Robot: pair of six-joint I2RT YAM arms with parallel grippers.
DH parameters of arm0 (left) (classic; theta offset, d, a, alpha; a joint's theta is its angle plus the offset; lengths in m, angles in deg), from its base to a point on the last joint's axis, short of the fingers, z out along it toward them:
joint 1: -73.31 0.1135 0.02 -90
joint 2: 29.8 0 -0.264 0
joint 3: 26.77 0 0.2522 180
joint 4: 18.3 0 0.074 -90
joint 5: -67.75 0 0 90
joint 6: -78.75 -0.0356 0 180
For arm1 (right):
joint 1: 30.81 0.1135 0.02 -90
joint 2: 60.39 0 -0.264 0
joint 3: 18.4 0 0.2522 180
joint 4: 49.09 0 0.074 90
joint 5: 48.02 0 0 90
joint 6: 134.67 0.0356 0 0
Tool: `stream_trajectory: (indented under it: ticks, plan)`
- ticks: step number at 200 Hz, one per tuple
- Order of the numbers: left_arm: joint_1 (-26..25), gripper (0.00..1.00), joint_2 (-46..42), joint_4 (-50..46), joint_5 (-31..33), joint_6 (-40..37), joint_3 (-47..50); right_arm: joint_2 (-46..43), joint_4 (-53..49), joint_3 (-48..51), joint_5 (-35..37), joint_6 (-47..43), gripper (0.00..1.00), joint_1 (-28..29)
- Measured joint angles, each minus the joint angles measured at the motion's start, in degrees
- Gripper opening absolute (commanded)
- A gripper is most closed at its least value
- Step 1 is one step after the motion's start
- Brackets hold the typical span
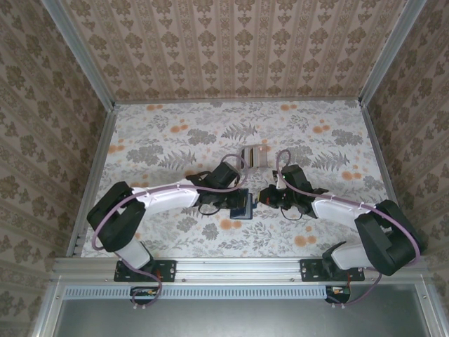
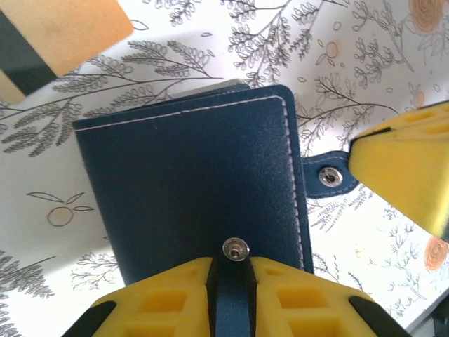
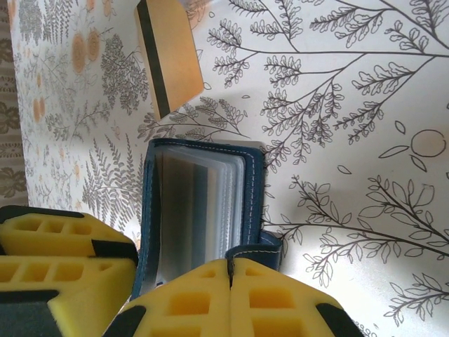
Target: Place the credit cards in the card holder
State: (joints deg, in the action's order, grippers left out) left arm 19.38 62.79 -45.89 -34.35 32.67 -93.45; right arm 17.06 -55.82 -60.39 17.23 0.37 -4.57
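Note:
The navy card holder [image 1: 243, 205] lies at the table's middle, between both grippers. My left gripper [image 2: 230, 272] is closing on the edge of its cover [image 2: 189, 168], just below a metal snap stud [image 2: 236, 248]. My right gripper [image 3: 230, 270] is shut on the snap tab [image 3: 256, 251], and its yellow finger [image 2: 410, 168] shows beside the tab's snap [image 2: 330, 175]. The holder [image 3: 203, 203] stands slightly open, showing clear plastic sleeves. A gold-orange card with a dark stripe [image 3: 172, 56] [image 2: 63, 31] lies just beyond it. The card stack [image 1: 254, 156] sits farther back.
The floral tabletop [image 1: 161, 140] is walled by patterned panels, with metal rails along its left [image 1: 95, 165] and right edges. Both arms [image 1: 168, 196] [image 1: 337, 207] bend inward from the near edge and meet at the middle.

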Motion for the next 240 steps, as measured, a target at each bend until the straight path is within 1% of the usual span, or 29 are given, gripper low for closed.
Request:
stream_trajectory:
  ticks: [27, 52, 72, 86, 101, 109, 153, 240]
  plan:
    - [0.0, 0.19, 1.9, 0.4, -0.3, 0.0, 0.0, -0.2, 0.0, -0.3, -0.6, 0.2, 0.0, 0.2]
    - [-0.1, 0.25, 4.2, 1.5, -1.0, 0.0, 0.0, -0.2, -0.6, -0.9, -0.6, 0.2, 0.0, 0.7]
    - [-0.1, 0.25, 4.6, 2.5, -1.6, 0.0, 0.0, -0.1, -1.3, -1.5, -0.6, 0.2, 0.0, 1.6]
    - [-0.1, 0.2, 4.9, 3.1, -2.1, 0.0, 0.0, 0.4, -1.5, -2.3, -0.6, 0.3, 0.0, 2.4]
    - [0.0, 0.05, 5.1, 4.0, -2.5, 0.1, 0.2, 2.0, -1.5, -3.6, -0.5, 0.4, 0.0, 3.4]
    - [0.1, 0.0, 5.2, 4.8, -2.8, 0.5, 0.6, 3.2, -1.4, -4.4, -0.5, 0.4, 0.0, 4.0]
    - [1.1, 0.0, 4.2, 8.8, -4.6, 1.6, 3.6, 9.2, -1.4, -7.2, 0.4, 0.4, 0.0, 5.6]
    - [3.1, 0.0, 1.0, 10.5, -5.7, 2.8, 7.6, 11.2, -2.1, -8.7, 0.7, 0.2, 0.0, 6.0]
